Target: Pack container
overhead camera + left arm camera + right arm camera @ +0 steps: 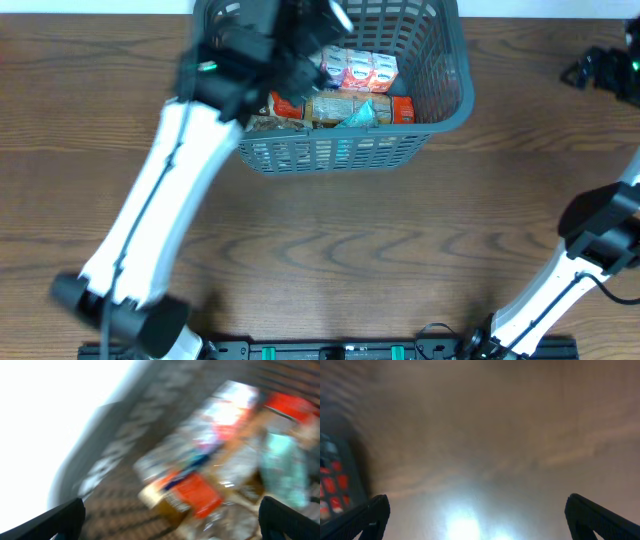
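Observation:
The dark grey slotted container (440, 105) stands at the back of the wooden table and holds several snack packets (345, 105), pink, brown, orange and teal. My left gripper (320, 30) hangs over the container's left part; in the blurred left wrist view its fingers (170, 520) are wide apart and empty above an orange-labelled packet (192, 495) and the container's wall (120, 445). My right gripper (605, 70) is at the far right edge of the table, away from the container. In the right wrist view its fingers (477, 515) are wide open over bare table.
The wooden table (380, 250) runs in front of the container. The left arm's white link (160, 200) slants across the left side. The right arm's base (590, 240) is at the bottom edge, right of centre. A dark object with red marks (332, 485) shows at the right wrist view's left edge.

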